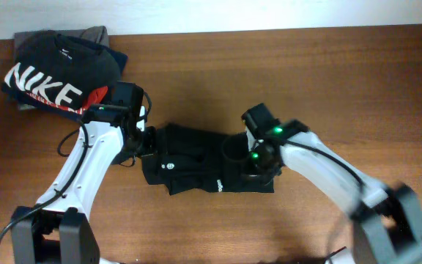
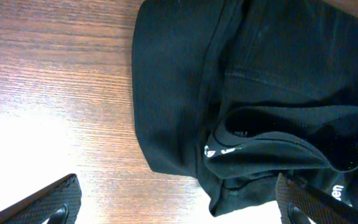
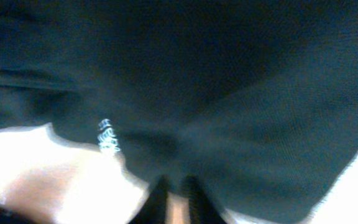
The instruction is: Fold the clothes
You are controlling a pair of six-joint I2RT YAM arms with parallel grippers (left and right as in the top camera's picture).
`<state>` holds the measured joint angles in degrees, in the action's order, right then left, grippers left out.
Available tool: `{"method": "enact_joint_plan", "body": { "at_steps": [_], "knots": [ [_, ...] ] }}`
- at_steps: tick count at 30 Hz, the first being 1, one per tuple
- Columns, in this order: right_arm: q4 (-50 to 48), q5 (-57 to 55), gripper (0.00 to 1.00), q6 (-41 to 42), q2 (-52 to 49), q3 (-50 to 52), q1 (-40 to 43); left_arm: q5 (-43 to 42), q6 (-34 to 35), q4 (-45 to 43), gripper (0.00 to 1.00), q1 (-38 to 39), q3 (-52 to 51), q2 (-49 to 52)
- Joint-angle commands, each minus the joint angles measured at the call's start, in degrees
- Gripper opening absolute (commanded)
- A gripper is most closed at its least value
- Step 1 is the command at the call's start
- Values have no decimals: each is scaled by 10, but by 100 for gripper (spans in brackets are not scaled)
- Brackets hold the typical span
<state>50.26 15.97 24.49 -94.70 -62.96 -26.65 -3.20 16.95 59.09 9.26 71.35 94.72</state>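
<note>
Two arms angled inward to the black top [image 1: 196, 158], left gripper [image 2: 176, 190] splayed wide at its collar end, right gripper [image 3: 174, 198] at the opposite end, hold impossible to tell

A brown wooden bench [image 1: 306, 81] carries a crumpled black top [image 1: 196, 165] near its middle. At the far left corner sits a pile of folded garments [image 1: 97, 35], a NIKE T-shirt [image 1: 57, 66] uppermost.

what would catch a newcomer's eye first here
The rumpled black top in the middle of the table, with the left gripper at its left end and the right gripper at its right. Next, the big white NIKE lettering on the T-shirt in the far-left corner.
</note>
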Motion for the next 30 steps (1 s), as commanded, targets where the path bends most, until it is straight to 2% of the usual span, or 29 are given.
{"method": "enact_joint_plan", "body": {
  "at_steps": [1,2,4,5,6,8,9,15,17,23,27,30],
  "knots": [
    [-8,-1,43,-31,107,-45,0,-5,3,-1,99,1,-1,0],
    [-18,-1,46,-33,122,-46,0,-5,4,-1,99,1,-1,0],
    [-38,-1,45,-32,142,-46,0,-5,4,-1,99,1,-1,0],
    [-41,-1,39,-31,145,-46,0,-5,4,0,99,1,-1,0],
    [-42,-1,27,-31,144,-46,0,-5,3,0,99,1,-1,0],
    [-42,-1,10,-31,129,-45,1,-11,3,2,99,1,-1,0],
    [-43,0,4,-31,116,-45,1,-16,3,2,99,1,-1,0],
    [-83,79,4,-34,13,-45,2,-20,3,6,99,1,-1,0],
    [-109,131,4,-58,-29,-45,9,-20,3,10,99,1,-1,0],
    [-164,203,4,-64,-143,-45,60,-19,3,21,99,1,-1,0],
    [-206,313,4,-138,-205,-45,94,-19,3,23,99,1,-1,0],
    [-212,316,4,-149,-222,-45,108,-20,3,23,99,1,-1,0]
  ]
}}
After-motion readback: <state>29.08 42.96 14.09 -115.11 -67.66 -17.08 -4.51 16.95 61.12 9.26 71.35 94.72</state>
